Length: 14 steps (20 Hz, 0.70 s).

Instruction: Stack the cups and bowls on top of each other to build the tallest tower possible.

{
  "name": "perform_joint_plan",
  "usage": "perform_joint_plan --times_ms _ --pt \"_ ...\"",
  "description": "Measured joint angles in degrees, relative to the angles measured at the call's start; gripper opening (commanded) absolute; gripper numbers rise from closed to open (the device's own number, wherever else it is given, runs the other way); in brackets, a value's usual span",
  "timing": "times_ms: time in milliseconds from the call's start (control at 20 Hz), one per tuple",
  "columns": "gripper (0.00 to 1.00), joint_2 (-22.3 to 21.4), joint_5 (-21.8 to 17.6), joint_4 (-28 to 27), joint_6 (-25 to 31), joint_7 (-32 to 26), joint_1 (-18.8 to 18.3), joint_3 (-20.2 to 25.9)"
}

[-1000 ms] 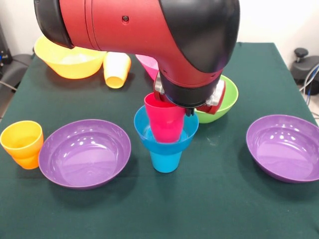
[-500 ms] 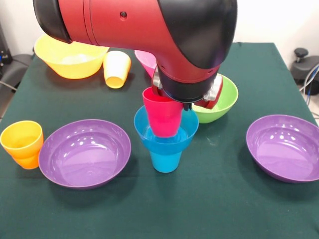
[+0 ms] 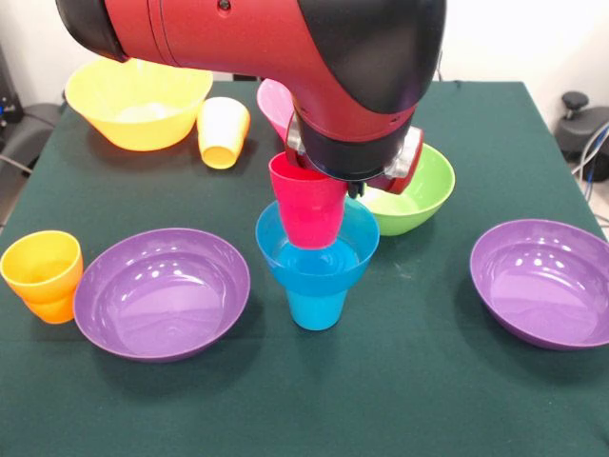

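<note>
On the green-cloth counter (image 3: 447,400), near its middle, a glossy blue plastic cup (image 3: 316,308) stands upright with a small glossy blue plastic bowl (image 3: 317,255) seated on its rim. Just above that bowl's hollow, a glossy red plastic cup (image 3: 309,209) hangs slightly tilted under the red and black arm, gripped at its rim by the end effector (image 3: 347,181); its base looks just clear of the bowl's floor. A lime green plastic bowl (image 3: 419,195) sits behind, toward the far right. Two shallow purple plastic bowls (image 3: 162,293) (image 3: 542,284) lie near the left and right edges, an orange plastic cup (image 3: 43,276) at the left edge. At the far left corner rest an orange-yellow bowl (image 3: 138,109) and a tipped yellow cup (image 3: 223,131), and at the back middle a pink bowl (image 3: 273,105).
</note>
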Motion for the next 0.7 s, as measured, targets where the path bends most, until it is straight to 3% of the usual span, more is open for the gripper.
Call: perform_joint_plan --times_ms 700 --pt "0.0 -0.8 2.0 1.3 -4.4 0.0 0.9 -1.0"
